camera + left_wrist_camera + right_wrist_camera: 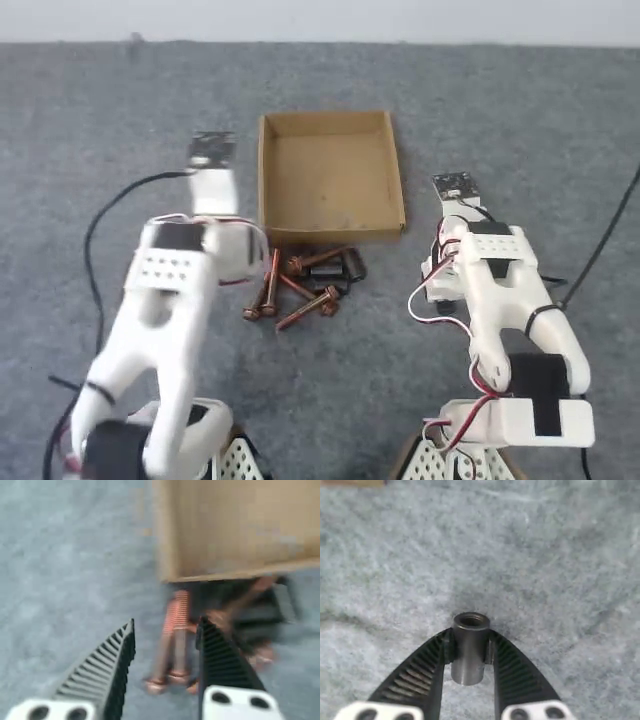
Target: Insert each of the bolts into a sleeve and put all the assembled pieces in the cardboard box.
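The cardboard box (330, 175) sits open at the middle back, with nothing inside. Just in front of it lies a pile of several copper bolts (285, 290) mixed with dark sleeves (340, 268). In the left wrist view my left gripper (167, 622) is open above the carpet, and two copper bolts (172, 640) lie side by side beyond the gap between its toothed fingers (112, 662), near the box corner (167, 555). My right gripper (470, 640) is shut on a dark sleeve (469, 650), holding it on bare carpet with its open threaded end showing.
Grey carpet covers the whole table. The left arm (165, 300) stands to the left of the pile and the right arm (500, 290) to its right. Black cables (100, 230) trail beside both arms.
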Motion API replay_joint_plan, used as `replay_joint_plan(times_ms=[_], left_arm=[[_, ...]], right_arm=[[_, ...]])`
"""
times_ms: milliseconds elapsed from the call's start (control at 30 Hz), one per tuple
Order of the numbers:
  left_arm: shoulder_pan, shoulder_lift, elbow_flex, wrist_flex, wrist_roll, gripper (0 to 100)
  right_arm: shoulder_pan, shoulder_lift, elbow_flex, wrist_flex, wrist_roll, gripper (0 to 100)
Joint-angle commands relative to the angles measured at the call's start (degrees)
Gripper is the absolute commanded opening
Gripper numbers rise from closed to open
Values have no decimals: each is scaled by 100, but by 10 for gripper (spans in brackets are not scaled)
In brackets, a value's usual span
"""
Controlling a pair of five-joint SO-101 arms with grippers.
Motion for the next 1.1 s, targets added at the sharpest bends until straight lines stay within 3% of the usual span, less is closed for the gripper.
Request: replay_joint_plan(times_ms=[0,167,633,833,967,1067], left_arm=[[765,-440,-286,18,273,187],[1354,448,-567,0,730,187],[897,3095,-1947,0,695,187],[914,3657,-2132,0,246,186],[932,3754,-2149,0,220,94],[985,3754,-2158,0,-255,9]], right_arm=[[84,4,-316,-66,9,7],[84,4,-316,-57,9,7],[66,4,-316,-57,44,7],[57,4,-316,-57,44,7],[57,4,-316,-66,44,7],[57,4,-316,-66,44,7]])
